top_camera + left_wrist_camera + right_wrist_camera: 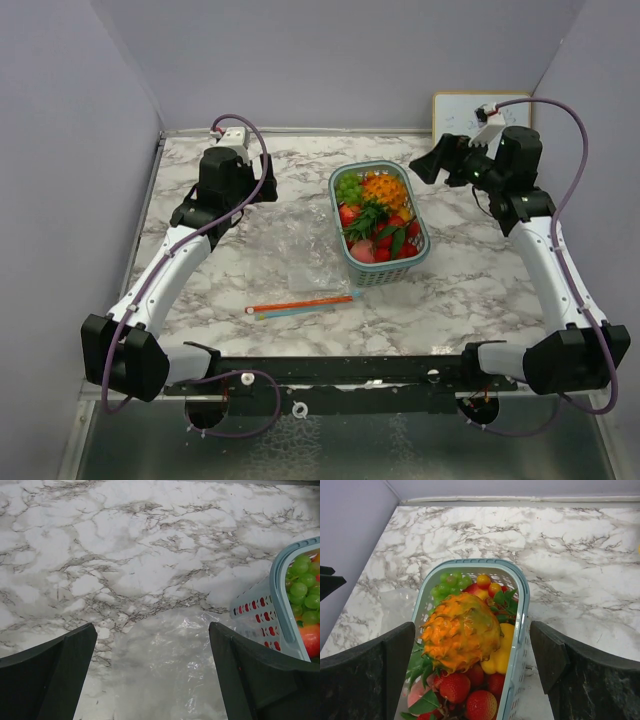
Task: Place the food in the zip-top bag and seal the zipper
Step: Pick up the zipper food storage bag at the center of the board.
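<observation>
Right gripper (472, 630) spread wide, empty, hovering over food (462, 640) heaped in basket (522, 595). First pick not begun. Next: descend, pinch one piece, carry to bag (165, 670) under left gripper (152, 627), likewise spread.

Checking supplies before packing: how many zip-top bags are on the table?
1. The clear zip-top bag lies flat left of the teal basket in the top view, its zipper end lowest in frame. Another under the basket would be hidden.

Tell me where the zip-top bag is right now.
In the top view the zip-top bag lies flat on the table, just left of the teal basket, zipper toward the arm bases.
</observation>
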